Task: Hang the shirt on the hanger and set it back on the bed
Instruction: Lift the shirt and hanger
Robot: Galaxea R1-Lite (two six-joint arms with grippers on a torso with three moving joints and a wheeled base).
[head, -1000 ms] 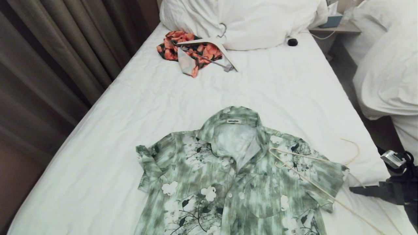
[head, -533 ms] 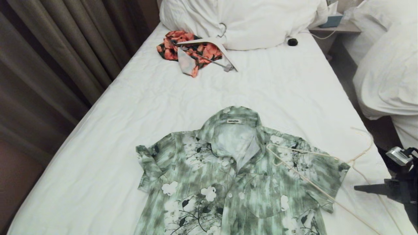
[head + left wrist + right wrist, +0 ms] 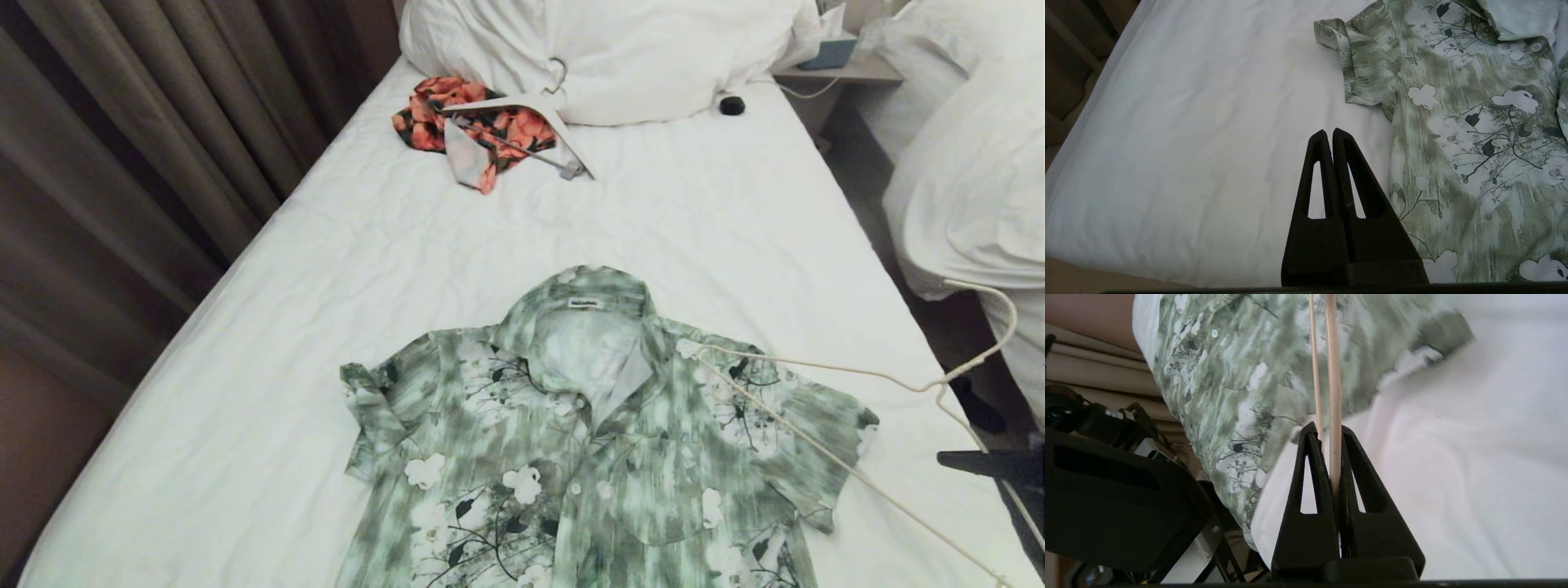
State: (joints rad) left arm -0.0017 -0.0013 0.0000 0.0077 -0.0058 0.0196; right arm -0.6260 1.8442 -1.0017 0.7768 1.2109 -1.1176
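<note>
Right gripper has lifted hanger.

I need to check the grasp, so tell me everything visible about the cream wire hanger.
The hanger is thin cream wire, triangular with a curved hook. Its hook end is raised past the bed's right edge, while its far corner rests on the shirt's shoulder beside the collar. The right end effector is shut on one of its wires. It is not yet inside the shirt.
</note>
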